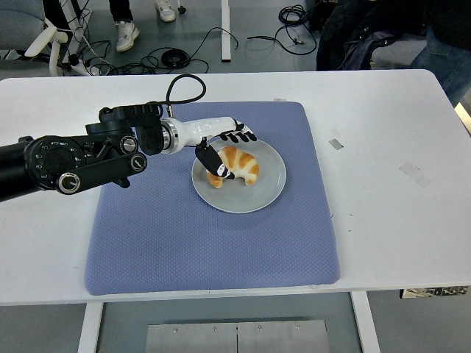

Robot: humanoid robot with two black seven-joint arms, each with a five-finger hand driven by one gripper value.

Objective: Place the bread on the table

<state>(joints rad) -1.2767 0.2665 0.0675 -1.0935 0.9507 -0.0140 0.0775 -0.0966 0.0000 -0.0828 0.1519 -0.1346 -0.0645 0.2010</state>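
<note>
- A robot's left hand (pixel 223 148) closes in on a croissant (pixel 234 165) lying on the left half of a grey plate (pixel 268 187), which sits on a blue mat (pixel 162 235) on a white table (pixel 397 220).
- The thumb (pixel 214 163) presses the bread's near-left end while the other fingers (pixel 241 136) arch over its far edge; the hand is part closed around it, and a firm grasp cannot be confirmed.
- To lift cleanly, the fingers likely need to close evenly across the croissant's middle, gently enough not to crush it, then raise it clear of the plate's rim before carrying it to bare mat or table.
- The right arm is out of view.
</note>
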